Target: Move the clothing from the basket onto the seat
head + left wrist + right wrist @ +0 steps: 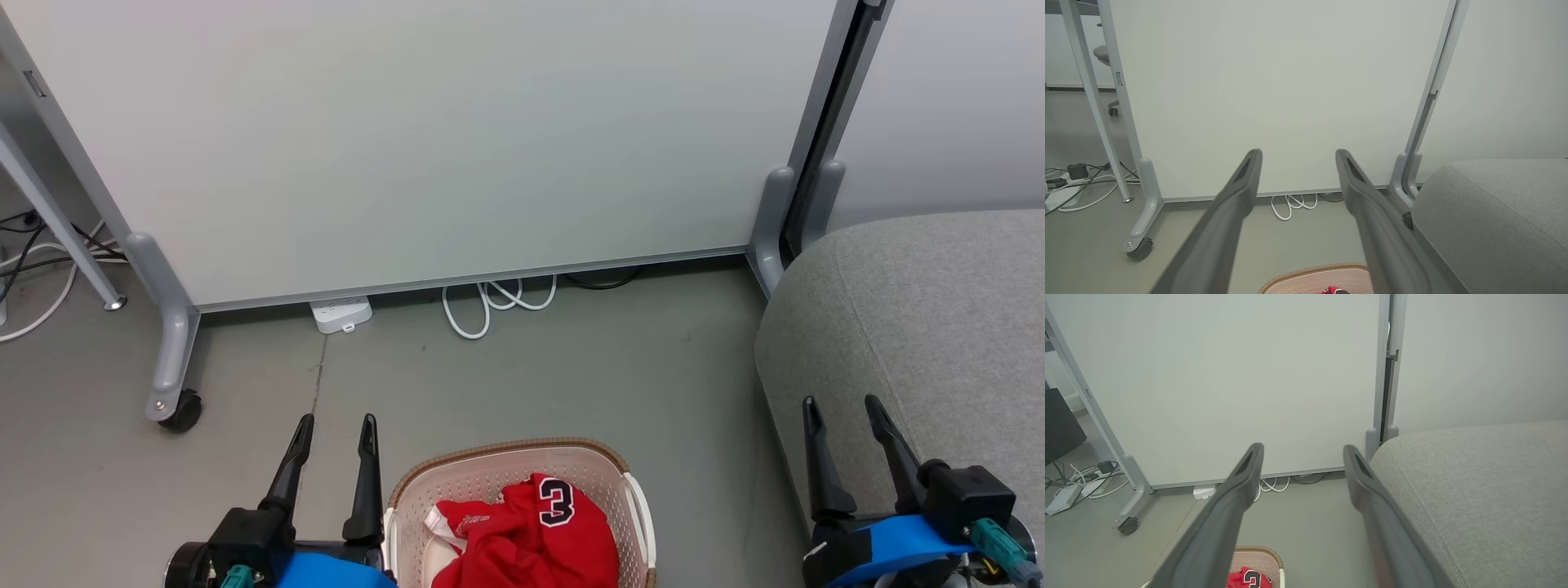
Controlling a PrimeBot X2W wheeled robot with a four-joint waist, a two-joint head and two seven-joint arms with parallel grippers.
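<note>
One basket [506, 449] holding red clothing [531, 539] heap, near one seat [939, 310]; left gripper [336, 420], right gripper [841, 402] both spread wide, empty.

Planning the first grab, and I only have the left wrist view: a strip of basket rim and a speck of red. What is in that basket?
Observer: The clothing lies heaped in the basket, with a black number 3 facing up.
Operator: Where is the other arm?
Observer: In the head view the right end effector is open and holds nothing. It shows against the left edge of the seat.
Operator: Does my view hide anything on the floor?
Observer: A white power strip lies at the foot of the board, where the left end effector blocks your sight.
</note>
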